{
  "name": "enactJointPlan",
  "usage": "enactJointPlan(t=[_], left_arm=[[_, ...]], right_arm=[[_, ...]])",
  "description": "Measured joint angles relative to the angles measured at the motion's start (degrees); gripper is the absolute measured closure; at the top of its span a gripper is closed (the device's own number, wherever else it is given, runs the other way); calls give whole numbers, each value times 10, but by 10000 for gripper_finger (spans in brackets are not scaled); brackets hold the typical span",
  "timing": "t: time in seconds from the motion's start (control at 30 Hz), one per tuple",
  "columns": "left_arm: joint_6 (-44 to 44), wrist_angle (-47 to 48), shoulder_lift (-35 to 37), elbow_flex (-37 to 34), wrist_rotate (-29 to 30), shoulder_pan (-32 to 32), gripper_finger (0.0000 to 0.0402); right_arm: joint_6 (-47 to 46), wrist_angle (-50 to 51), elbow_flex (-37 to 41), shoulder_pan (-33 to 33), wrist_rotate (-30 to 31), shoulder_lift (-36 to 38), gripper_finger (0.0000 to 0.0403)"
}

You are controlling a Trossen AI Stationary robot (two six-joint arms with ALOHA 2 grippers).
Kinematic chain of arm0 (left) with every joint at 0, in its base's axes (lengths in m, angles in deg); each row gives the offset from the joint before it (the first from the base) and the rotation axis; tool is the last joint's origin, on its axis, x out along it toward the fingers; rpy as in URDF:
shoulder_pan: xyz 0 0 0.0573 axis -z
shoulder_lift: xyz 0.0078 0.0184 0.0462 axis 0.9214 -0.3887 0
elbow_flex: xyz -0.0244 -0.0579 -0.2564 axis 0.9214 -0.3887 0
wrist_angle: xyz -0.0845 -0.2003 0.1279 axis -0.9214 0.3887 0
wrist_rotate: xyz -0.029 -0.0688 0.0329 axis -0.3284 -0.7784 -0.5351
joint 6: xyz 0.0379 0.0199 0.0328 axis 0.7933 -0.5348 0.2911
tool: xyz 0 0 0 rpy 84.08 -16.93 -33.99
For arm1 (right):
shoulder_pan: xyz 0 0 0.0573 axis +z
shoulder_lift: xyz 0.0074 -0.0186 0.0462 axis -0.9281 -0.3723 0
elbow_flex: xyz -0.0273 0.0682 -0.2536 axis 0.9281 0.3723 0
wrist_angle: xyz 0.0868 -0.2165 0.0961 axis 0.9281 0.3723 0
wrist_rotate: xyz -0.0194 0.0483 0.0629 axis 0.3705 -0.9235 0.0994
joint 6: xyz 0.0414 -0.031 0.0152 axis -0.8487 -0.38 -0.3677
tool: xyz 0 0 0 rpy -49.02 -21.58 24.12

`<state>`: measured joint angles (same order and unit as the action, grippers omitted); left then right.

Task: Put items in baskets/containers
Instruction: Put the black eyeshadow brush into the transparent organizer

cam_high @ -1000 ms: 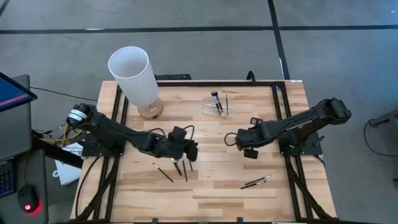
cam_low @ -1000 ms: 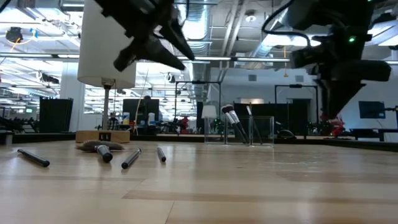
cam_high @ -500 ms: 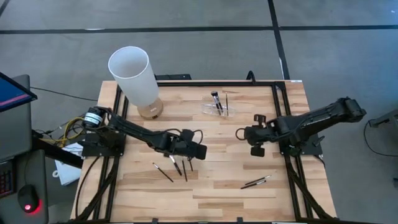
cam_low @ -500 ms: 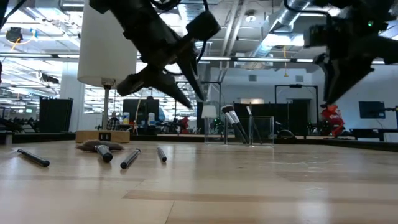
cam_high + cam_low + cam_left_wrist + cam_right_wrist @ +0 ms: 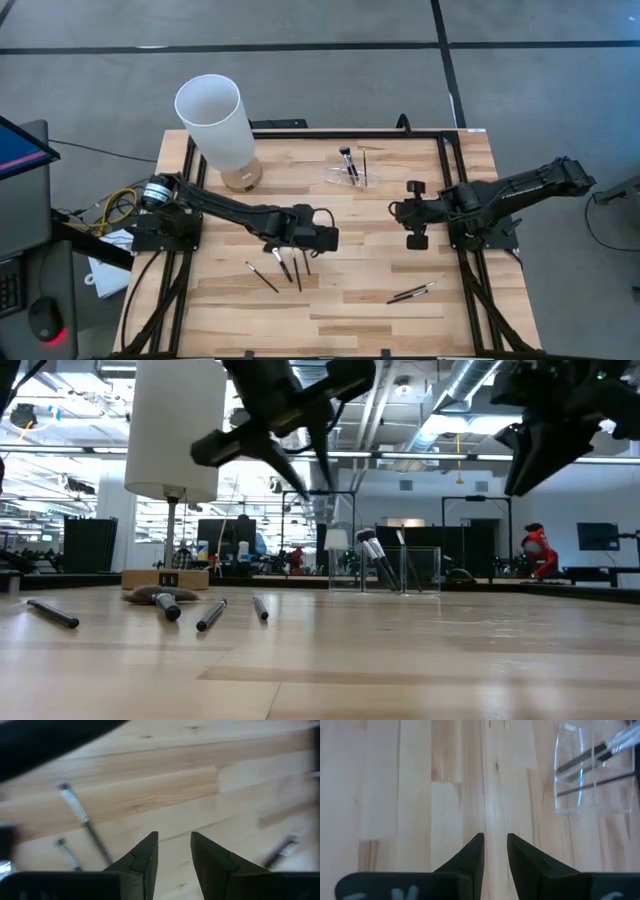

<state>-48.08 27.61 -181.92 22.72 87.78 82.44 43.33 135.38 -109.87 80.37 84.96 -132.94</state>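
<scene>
My left gripper [image 5: 328,240] [image 5: 174,845] hangs open above the table's middle, just right of four dark makeup brushes [image 5: 285,268] that lie flat on the wood; they show in the low view as brushes [image 5: 210,613]. My right gripper [image 5: 402,212] [image 5: 494,845] is open and raised over bare wood, right of the middle. The clear acrylic holder [image 5: 347,172] [image 5: 592,775] [image 5: 385,565] stands at the far middle with a few brushes leaning inside it. Two more brushes [image 5: 412,292] lie near the right near corner.
A tall white cylinder on a wooden base [image 5: 222,125] stands at the far left of the table. A black frame rail [image 5: 300,133] runs round the tabletop. Bare wood lies between the two grippers and along the near edge.
My left gripper has come down a little, near the four lying brushes, staying open and empty. My right gripper has drawn back toward the right edge and risen, its fingers now high above the wood. No brush has moved.
</scene>
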Motion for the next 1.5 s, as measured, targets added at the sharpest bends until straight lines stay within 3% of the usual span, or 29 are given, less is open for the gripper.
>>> enactJointPlan(t=[0.23,0.43,0.57,0.87,1.13,1.5], left_arm=[[-47,74,-81,54,-68,-1,289],[-57,126,-87,54,-46,-19,289],[-57,125,-70,42,-25,-34,289],[-74,125,-61,36,-81,-54,289],[-115,108,-61,-18,-116,-49,289],[-137,49,-61,-61,-106,-47,289]], right_arm=[[13,2,10,0,-2,12,327],[22,-4,21,0,-17,18,327],[23,-4,22,4,-18,22,327],[23,-4,22,29,-23,21,327],[23,-4,22,59,-23,21,327],[17,-4,22,83,-20,21,327]])
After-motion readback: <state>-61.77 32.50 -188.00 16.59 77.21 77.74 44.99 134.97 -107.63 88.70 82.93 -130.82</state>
